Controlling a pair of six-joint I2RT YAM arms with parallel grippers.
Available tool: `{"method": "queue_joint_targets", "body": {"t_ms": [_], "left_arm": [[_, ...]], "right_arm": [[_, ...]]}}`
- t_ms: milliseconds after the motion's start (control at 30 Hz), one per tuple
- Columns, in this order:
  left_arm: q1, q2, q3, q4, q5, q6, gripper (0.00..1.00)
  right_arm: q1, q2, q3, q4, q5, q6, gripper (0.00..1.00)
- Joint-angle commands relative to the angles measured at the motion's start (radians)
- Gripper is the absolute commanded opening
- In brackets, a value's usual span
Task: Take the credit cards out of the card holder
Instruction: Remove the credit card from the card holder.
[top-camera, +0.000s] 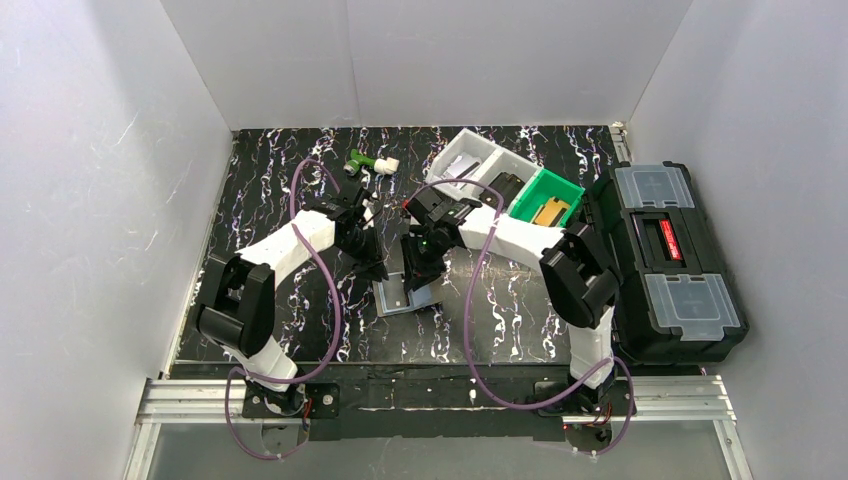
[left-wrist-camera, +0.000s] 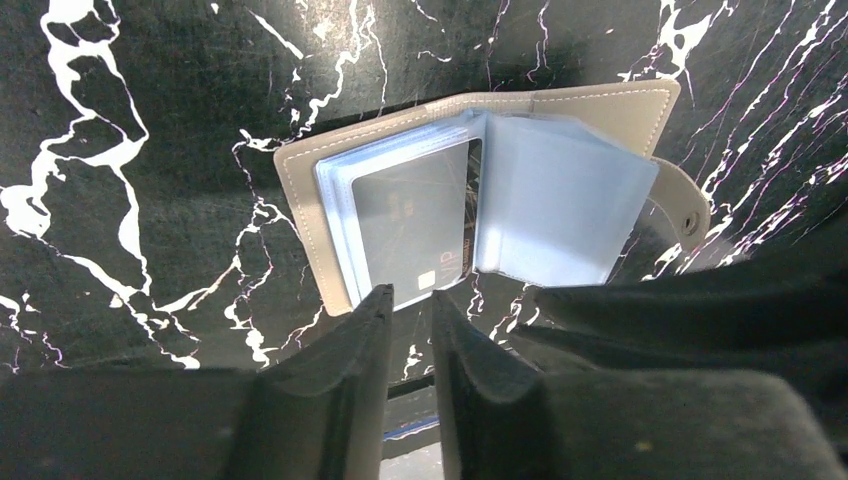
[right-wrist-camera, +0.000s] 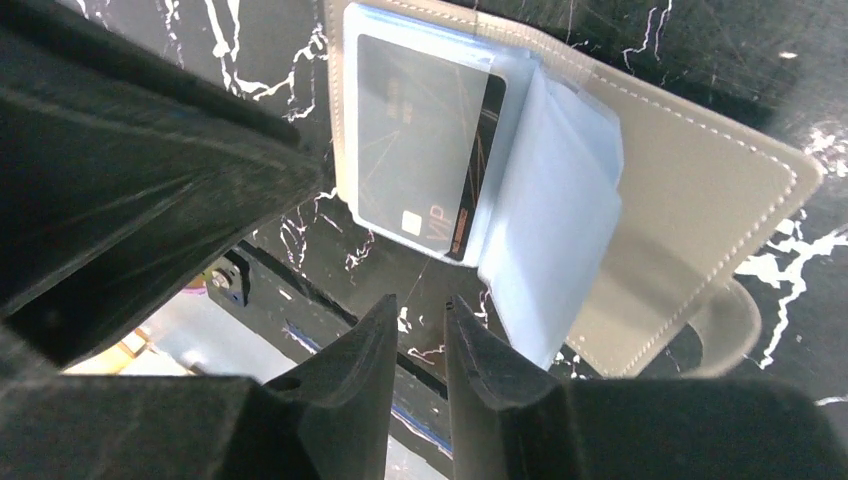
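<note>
The card holder (top-camera: 398, 298) lies open on the black marbled table, grey cover down, with shiny light-blue sleeves fanned up (left-wrist-camera: 555, 200). A card with a black band and "VIP" print (left-wrist-camera: 412, 225) sits inside the top sleeve; it also shows in the right wrist view (right-wrist-camera: 425, 150). No plain blue card shows. My left gripper (left-wrist-camera: 410, 298) hovers at the card's near edge, jaws slightly apart and empty. My right gripper (right-wrist-camera: 420, 302) hovers just off the holder (right-wrist-camera: 700, 200), by the raised sleeves (right-wrist-camera: 550, 240), jaws slightly apart and empty. In the top view the left (top-camera: 374, 266) and right (top-camera: 418, 270) grippers stand close together over the holder.
Two white bins (top-camera: 470, 160) and a green bin (top-camera: 545, 195) stand at the back right. A black toolbox (top-camera: 665, 255) fills the right side. A small green and white object (top-camera: 365, 163) lies at the back. White walls enclose the table.
</note>
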Motion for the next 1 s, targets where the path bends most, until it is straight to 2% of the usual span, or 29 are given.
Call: {"method": "queue_joint_targets", "body": {"t_ms": [0, 133, 333, 967], "left_arm": [[-0.002, -0.008, -0.009, 0.006, 0.016, -0.011, 0.16], [-0.002, 0.019, -0.014, 0.010, 0.020, -0.013, 0.06], [-0.011, 0.047, -0.020, 0.013, 0.013, -0.014, 0.00], [-0.050, 0.090, -0.042, 0.003, -0.057, -0.019, 0.00]], "right_arm": [[-0.005, 0.033, 0.011, 0.062, -0.048, 0.036, 0.32], [-0.032, 0.025, -0.057, 0.138, -0.056, 0.074, 0.36], [-0.061, 0.040, -0.103, 0.206, -0.103, 0.088, 0.38], [-0.115, 0.090, -0.192, 0.341, -0.206, 0.141, 0.37]]}}
